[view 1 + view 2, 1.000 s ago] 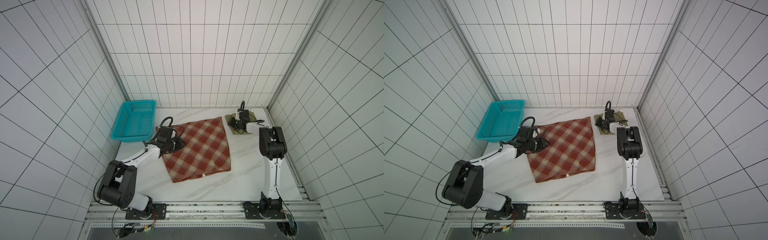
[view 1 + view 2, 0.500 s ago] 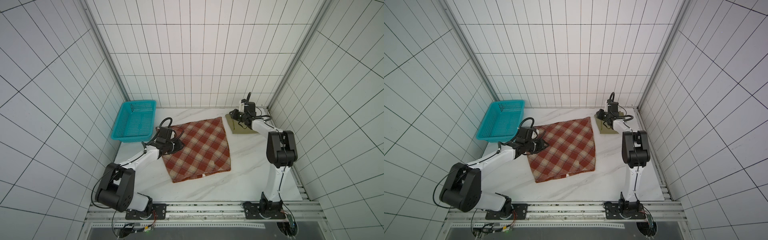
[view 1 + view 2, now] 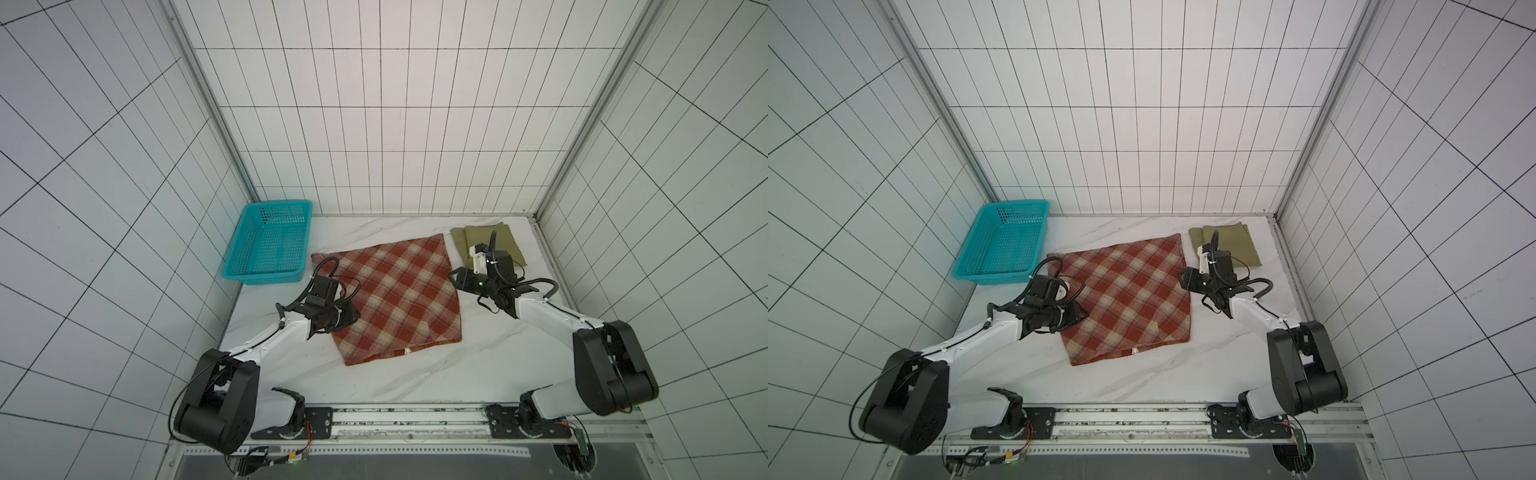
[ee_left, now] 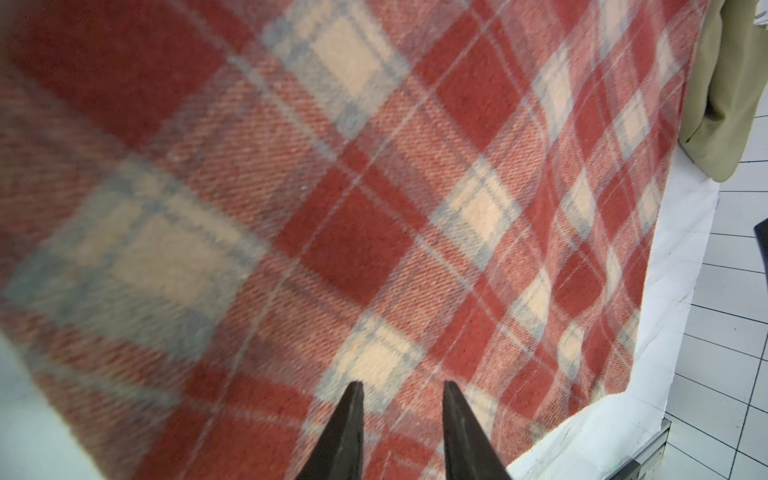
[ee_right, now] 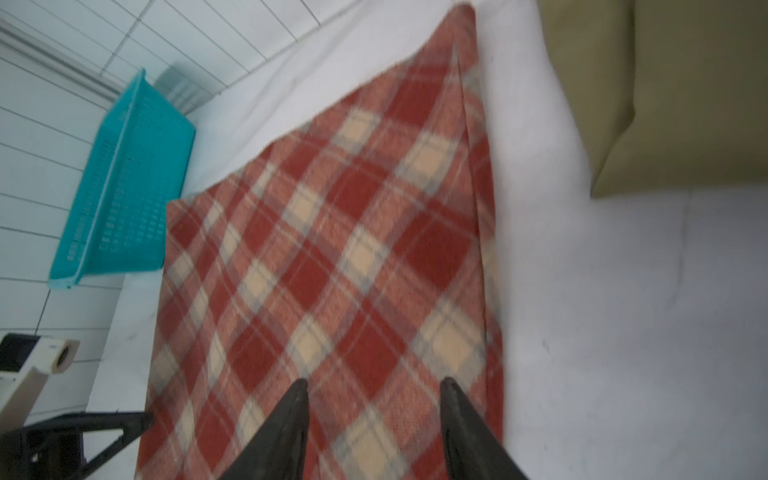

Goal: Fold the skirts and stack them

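Mid-frame on the counter [image 3: 478, 365] lies the plaid skirt [image 3: 399, 299]; left claw [image 4: 401, 386] and right claw [image 5: 374, 382] hang at its opposite edges, both parted, empty; khaki skirt [image 3: 500, 243] folded upper right.

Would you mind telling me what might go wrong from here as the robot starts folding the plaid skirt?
1. The left hand and right hand sit open over opposite edges of the thick plaid skirt; a pinch may catch only its top layer and fold it crooked.
2. The right arm reaches past the folded olive skirt; it might drag that fold apart.
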You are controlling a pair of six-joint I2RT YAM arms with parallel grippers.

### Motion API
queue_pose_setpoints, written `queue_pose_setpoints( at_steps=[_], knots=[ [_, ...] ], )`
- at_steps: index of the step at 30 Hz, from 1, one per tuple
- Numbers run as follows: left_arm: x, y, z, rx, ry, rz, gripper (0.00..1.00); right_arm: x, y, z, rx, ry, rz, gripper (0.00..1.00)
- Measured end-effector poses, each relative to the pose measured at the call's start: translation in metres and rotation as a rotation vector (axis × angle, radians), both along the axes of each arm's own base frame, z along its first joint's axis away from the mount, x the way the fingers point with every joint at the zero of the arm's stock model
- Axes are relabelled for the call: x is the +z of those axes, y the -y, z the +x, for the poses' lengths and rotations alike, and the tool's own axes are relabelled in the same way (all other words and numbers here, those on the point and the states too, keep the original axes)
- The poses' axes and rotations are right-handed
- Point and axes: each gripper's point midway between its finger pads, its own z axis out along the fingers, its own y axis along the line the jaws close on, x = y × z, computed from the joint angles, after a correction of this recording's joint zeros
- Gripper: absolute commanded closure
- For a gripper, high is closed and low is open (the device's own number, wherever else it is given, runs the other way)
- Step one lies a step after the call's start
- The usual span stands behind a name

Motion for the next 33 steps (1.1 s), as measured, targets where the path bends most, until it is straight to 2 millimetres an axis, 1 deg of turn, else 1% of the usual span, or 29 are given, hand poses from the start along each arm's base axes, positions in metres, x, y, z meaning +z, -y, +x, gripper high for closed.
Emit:
queue_pose_setpoints(
  at_steps=[3,6,13,17,19,24,26,28,31,33],
  knots=[
    [-0.003,-0.001,-0.009,-0.002,-0.003,0.008,0.68,-0.007,-0.001,-0.025,0.020,-0.017,-0.002,0.47],
    [-0.009,0.002,-0.019,-0.017,-0.011,0.020,0.68,-0.015,-0.001,-0.043,0.030,-0.035,-0.005,0.47],
    [-0.024,0.002,-0.031,-0.029,-0.028,0.048,0.68,-0.043,0.003,-0.068,0.024,-0.112,-0.008,0.46],
    [-0.034,0.000,-0.038,-0.021,-0.041,0.057,0.68,-0.055,0.005,-0.076,0.012,-0.154,0.000,0.47],
    [-0.034,0.001,-0.037,-0.019,-0.030,0.051,0.68,-0.061,0.004,-0.077,0.010,-0.172,0.005,0.48],
    [-0.035,0.006,-0.037,-0.018,-0.002,0.028,0.68,-0.079,0.000,-0.077,0.012,-0.223,0.015,0.56],
    [-0.035,0.008,-0.037,-0.014,0.006,0.016,0.68,-0.080,-0.004,-0.074,0.021,-0.214,0.027,0.58],
    [-0.035,0.010,-0.036,-0.013,0.017,0.003,0.68,-0.081,-0.008,-0.069,0.032,-0.205,0.040,0.67],
    [-0.035,0.015,-0.034,-0.015,0.024,-0.016,0.69,-0.086,-0.011,-0.063,0.036,-0.204,0.042,0.85],
    [-0.036,0.019,-0.033,-0.022,0.027,-0.028,0.69,-0.088,-0.012,-0.059,0.037,-0.210,0.036,0.99]
  ],
)
